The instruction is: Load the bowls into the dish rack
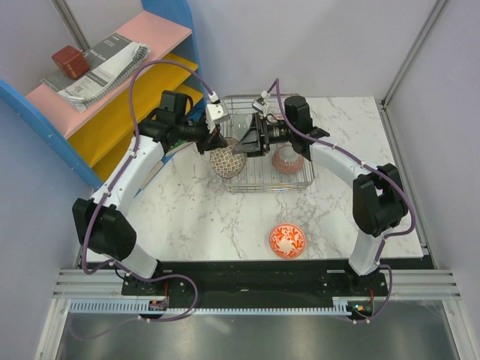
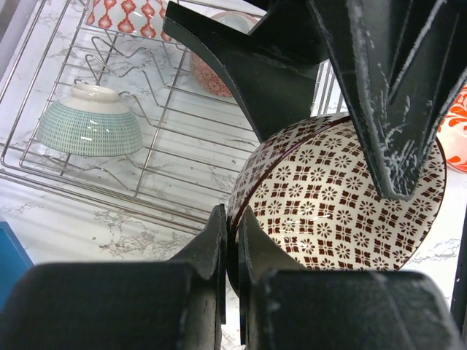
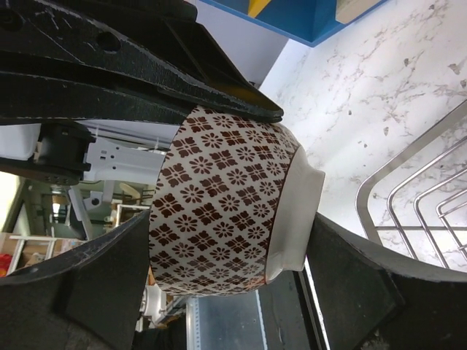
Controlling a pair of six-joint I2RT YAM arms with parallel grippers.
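Spreading under everything, the white marble-veined worktop [image 1: 187, 217] is carrying the silver wire dish rack [image 1: 262, 187] at its far middle. The rack is holding a pale green fine-lined bowl [image 2: 89, 124] upside down on its prongs, a red-and-white drop-patterned bowl [image 2: 128, 13] and a pink-red patterned bowl [image 2: 208, 76]. The right hand [image 1: 241, 148] is spreading its fingers wide on either side of the brown-and-cream patterned bowl [image 1: 227, 161], which is hanging on edge at the rack's near left corner; whether they are touching it I cannot tell. The left hand [image 2: 230, 233] is pinching that bowl's rim. The glossy red-orange floral bowl [image 1: 287, 240] is sitting upright on the worktop, well apart from the rack.
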